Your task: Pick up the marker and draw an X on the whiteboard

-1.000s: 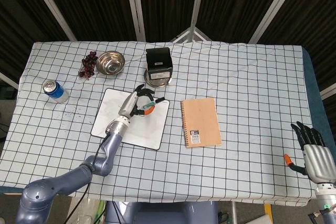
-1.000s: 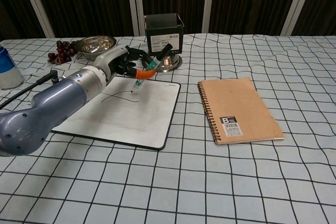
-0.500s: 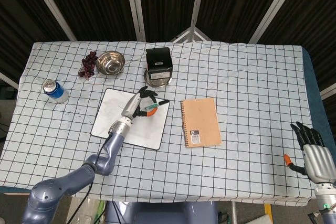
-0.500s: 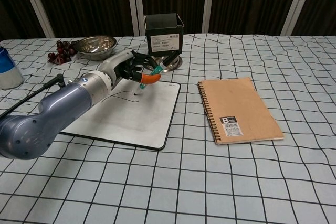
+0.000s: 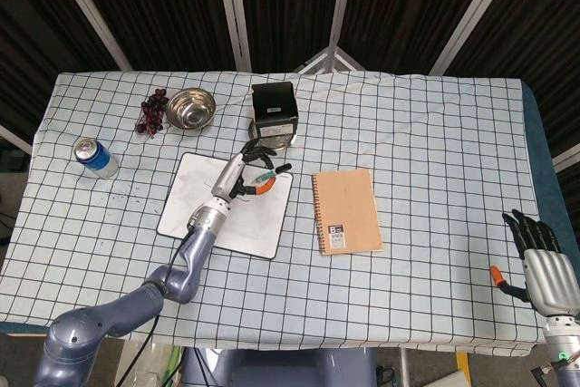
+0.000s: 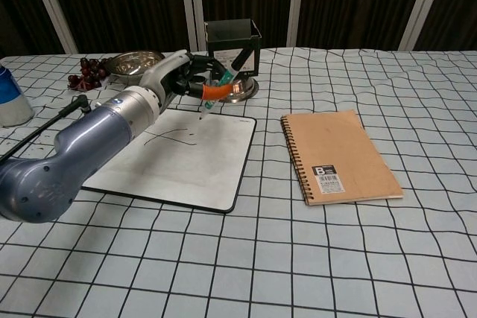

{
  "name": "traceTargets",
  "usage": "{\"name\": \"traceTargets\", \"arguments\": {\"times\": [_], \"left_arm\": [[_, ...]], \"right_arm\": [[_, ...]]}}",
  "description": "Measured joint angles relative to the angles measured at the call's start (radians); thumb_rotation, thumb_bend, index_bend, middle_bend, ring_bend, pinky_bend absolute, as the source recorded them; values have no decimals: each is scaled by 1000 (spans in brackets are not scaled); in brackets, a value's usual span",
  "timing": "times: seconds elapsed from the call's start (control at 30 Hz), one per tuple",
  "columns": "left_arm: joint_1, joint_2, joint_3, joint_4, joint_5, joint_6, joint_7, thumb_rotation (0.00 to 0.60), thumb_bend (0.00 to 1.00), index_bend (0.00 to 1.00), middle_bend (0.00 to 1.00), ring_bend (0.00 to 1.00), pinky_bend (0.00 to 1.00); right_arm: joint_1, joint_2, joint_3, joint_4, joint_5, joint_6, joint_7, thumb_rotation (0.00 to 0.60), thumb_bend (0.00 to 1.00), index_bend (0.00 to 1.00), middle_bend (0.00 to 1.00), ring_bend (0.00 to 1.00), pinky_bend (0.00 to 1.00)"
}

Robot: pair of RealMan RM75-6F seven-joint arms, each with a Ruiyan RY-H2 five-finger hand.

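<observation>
The whiteboard (image 5: pixel 220 215) (image 6: pixel 176 161) lies on the checked cloth left of centre, with a thin dark stroke (image 6: pixel 170 137) across it. My left hand (image 5: pixel 239 174) (image 6: pixel 182 80) hovers over the board's far right part and grips the marker (image 5: pixel 262 185) (image 6: pixel 215 91), which has a black cap. The marker slants down, and its tip hangs near the board's far edge, seemingly just off the surface. My right hand (image 5: pixel 541 265) hovers near the table's near right corner, fingers spread and holding nothing. It shows only in the head view.
A brown spiral notebook (image 5: pixel 345 210) (image 6: pixel 339 156) lies right of the board. Behind the board a black box (image 5: pixel 274 104) (image 6: pixel 232 46) stands on a metal dish (image 6: pixel 240 89). A steel bowl (image 5: pixel 191 108), grapes (image 5: pixel 152 113) and a blue can (image 5: pixel 93 157) are at the far left.
My left hand has lifted the marker and carried it toward the board's far edge, off the stroke it was touching. The right hand has not moved.
</observation>
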Motion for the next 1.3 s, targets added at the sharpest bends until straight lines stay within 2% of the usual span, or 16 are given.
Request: {"name": "traceTargets", "arguments": {"times": [0.17, 0.33, 0.57, 0.7, 0.9, 1.1, 1.17, 1.3], "left_arm": [[-3, 49, 1, -70, 29, 42, 38, 600, 546, 746, 270, 0, 15], [15, 103, 28, -120, 44, 60, 172, 600, 543, 739, 270, 0, 14], [68, 208, 119, -190, 79, 81, 468, 600, 529, 734, 269, 0, 14], [121, 300, 181, -277, 77, 73, 641, 600, 522, 723, 258, 0, 12], [204, 420, 237, -415, 20, 66, 834, 600, 505, 692, 230, 0, 1], [283, 504, 272, -510, -55, 81, 959, 600, 480, 660, 199, 0, 0], [297, 517, 279, -524, -70, 88, 979, 600, 465, 638, 173, 0, 0], [318, 537, 288, -543, -96, 91, 1008, 600, 378, 472, 52, 0, 0]], "right_arm": [[-1, -1, 0, 2, -2, 4, -2, 600, 348, 0, 0, 0, 0], [-2, -1, 1, 1, 1, 6, -4, 600, 348, 0, 0, 0, 0], [-4, -2, 1, -1, 2, 9, -13, 600, 348, 0, 0, 0, 0], [-4, -3, 1, -2, 4, 10, -20, 600, 348, 0, 0, 0, 0], [-6, -3, 0, -7, 3, 13, -25, 600, 347, 0, 0, 0, 0], [-7, -5, -1, -9, 0, 15, -32, 600, 348, 0, 0, 0, 0], [-7, -5, -2, -10, 0, 16, -33, 600, 348, 0, 0, 0, 0], [-9, -5, -1, -11, 3, 17, -31, 600, 348, 0, 0, 0, 0]]}}
